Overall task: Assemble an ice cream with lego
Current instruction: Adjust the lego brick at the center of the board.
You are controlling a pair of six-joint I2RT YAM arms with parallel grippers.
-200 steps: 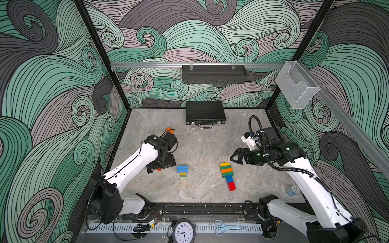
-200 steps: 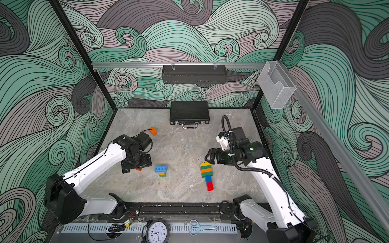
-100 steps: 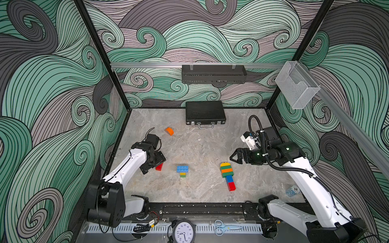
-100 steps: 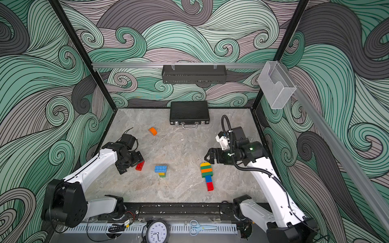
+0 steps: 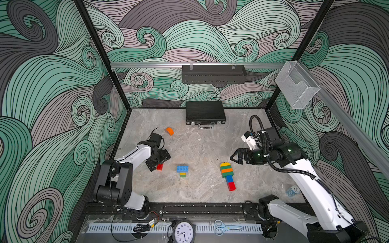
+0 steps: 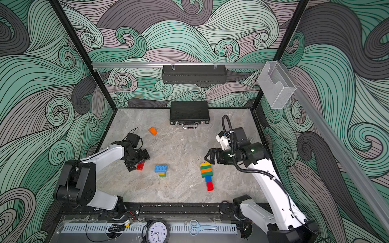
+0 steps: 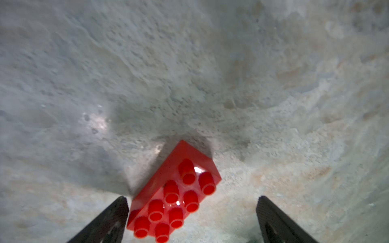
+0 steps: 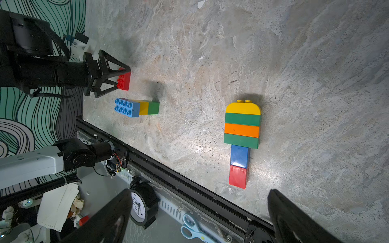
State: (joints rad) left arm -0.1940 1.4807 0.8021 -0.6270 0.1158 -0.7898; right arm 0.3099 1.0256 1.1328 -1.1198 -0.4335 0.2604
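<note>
A red lego brick (image 7: 174, 193) lies on the marble table (image 5: 202, 145) at the left, its studs turned toward my left wrist. My left gripper (image 7: 192, 199) is open with the brick between its fingers, close to one fingertip (image 7: 120, 207). Both top views show this gripper (image 5: 161, 163) (image 6: 140, 162) over the red brick (image 5: 159, 166) (image 6: 140, 166). A flat stack of yellow, green, orange, green, blue and red lego (image 5: 227, 172) (image 8: 242, 130) lies at centre right. My right gripper (image 5: 232, 157) (image 8: 199, 192) hangs open just behind it, holding nothing.
A blue, yellow and green lego stack (image 5: 182, 170) (image 8: 134, 107) lies between the two arms. An orange half-round piece (image 5: 169, 131) sits further back on the left. A black briefcase (image 5: 205, 112) stands at the back wall. A clock (image 5: 183, 231) and scissors (image 5: 223, 227) lie beyond the front rail.
My left arm was already above the red brick and came down around it. The right arm has not moved.
</note>
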